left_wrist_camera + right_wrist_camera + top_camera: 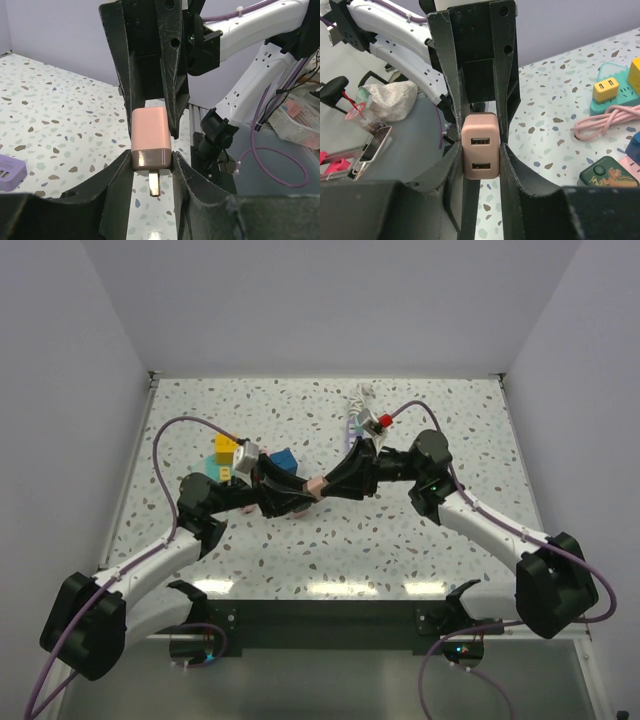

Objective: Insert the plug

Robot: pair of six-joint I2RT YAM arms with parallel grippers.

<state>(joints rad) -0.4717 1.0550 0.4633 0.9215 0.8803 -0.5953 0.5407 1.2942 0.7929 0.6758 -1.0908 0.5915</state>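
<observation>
A pink USB wall plug (313, 486) with a brown prong end is held in the air between both grippers above the table's middle. In the left wrist view my left gripper (151, 164) is shut on the plug's brown base (151, 158), one metal prong pointing toward the camera. In the right wrist view my right gripper (480, 152) is shut on the plug's pink body (480, 152), its two USB ports facing the camera. A teal power strip (612, 102) carrying a yellow plug (605, 89) lies on the table at the left (222, 462).
A blue block (285, 460) sits by the strip. A pink cable (605, 125) and a dark green adapter (606, 175) lie near it. A purple charger (10, 172) is on the table. A white cable lies at the back.
</observation>
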